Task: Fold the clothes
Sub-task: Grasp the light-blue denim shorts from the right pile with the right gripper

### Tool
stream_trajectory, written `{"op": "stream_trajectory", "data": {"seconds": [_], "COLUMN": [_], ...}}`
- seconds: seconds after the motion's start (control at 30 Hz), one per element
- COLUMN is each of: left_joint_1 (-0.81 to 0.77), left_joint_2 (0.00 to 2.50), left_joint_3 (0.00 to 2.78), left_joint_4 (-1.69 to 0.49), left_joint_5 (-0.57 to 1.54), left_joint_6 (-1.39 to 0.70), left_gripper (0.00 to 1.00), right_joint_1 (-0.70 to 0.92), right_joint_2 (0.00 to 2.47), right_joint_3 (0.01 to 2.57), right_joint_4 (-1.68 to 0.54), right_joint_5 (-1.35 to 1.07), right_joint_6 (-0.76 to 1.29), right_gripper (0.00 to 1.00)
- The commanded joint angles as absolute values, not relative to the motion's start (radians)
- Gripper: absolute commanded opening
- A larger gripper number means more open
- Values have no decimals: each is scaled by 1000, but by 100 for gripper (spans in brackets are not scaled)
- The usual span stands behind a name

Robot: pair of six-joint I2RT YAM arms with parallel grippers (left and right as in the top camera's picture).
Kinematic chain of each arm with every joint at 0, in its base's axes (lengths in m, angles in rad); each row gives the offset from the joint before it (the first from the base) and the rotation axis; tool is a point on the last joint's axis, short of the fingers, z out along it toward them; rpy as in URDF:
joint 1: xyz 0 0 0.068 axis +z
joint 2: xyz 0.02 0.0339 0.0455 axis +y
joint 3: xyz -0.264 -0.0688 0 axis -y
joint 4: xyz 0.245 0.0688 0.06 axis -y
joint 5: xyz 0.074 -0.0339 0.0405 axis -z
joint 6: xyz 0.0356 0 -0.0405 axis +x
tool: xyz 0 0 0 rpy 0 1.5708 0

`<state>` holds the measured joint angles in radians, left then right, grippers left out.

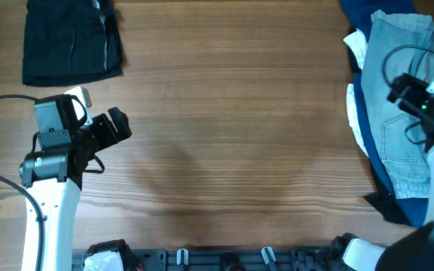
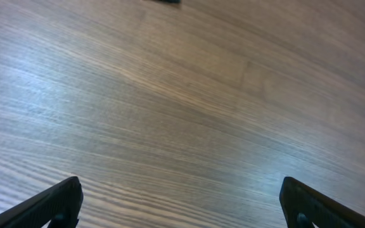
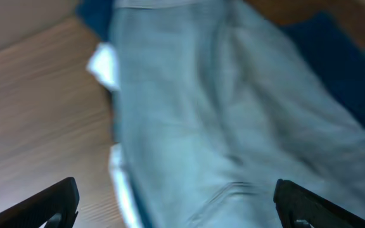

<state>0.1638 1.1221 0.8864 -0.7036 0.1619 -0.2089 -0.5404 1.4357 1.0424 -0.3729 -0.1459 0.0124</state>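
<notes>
Pale blue denim shorts (image 1: 398,113) lie on top of a pile at the table's right edge, over a navy garment (image 1: 368,83) and a white garment (image 1: 355,113). In the right wrist view the denim (image 3: 233,126) fills the frame, blurred, with navy (image 3: 334,69) and white (image 3: 103,60) cloth at its sides. My right gripper (image 1: 401,90) hovers over the denim, open and empty, fingertips wide apart (image 3: 176,202). A black folded garment (image 1: 70,38) lies at the far left. My left gripper (image 1: 119,124) is open and empty over bare wood (image 2: 182,199).
The wooden table (image 1: 232,128) stretches between the two arms. Black cloth (image 1: 386,203) sticks out at the pile's near end. A cable loops above the right arm (image 1: 398,56). The arm bases stand along the front edge.
</notes>
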Motion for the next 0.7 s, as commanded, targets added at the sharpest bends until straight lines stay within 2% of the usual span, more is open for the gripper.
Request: {"op": "stream_trajectory", "data": {"seconds": [0.0, 0.07, 0.3, 0.33, 0.37, 0.43, 0.47, 0.53, 0.63, 0.67], "left_joint_1": [161, 161, 161, 161, 161, 161, 161, 161, 161, 161], "left_joint_2": [1122, 1122, 1122, 1122, 1122, 1122, 1122, 1122, 1122, 1122], "left_joint_3": [902, 902, 902, 902, 902, 902, 902, 902, 902, 902], "left_joint_4": [-698, -700, -708, -708, -708, -708, -708, -707, -707, -707], "left_joint_5": [197, 197, 197, 197, 197, 197, 197, 197, 197, 197], "left_joint_6": [-218, -218, -218, -218, -218, -218, -218, -218, -218, -218], "left_gripper": [100, 100, 100, 100, 100, 100, 100, 100, 100, 100], "right_joint_1": [-580, -598, -644, -644, -644, -644, -644, -644, -643, -640], "right_joint_2": [1522, 1582, 1713, 1723, 1726, 1726, 1726, 1726, 1713, 1692], "right_joint_3": [1060, 1060, 1060, 1060, 1060, 1060, 1060, 1060, 1069, 1089], "right_joint_4": [-347, -321, -278, -269, -267, -269, -265, -265, -279, -297], "right_joint_5": [-17, 30, 19, -7, -25, -33, -33, 1, -17, -96], "right_joint_6": [26, 31, 41, 40, 41, 40, 37, 28, 56, 55], "right_gripper": [99, 94, 94, 90, 79, 40, 25, 4, 4, 4]}}
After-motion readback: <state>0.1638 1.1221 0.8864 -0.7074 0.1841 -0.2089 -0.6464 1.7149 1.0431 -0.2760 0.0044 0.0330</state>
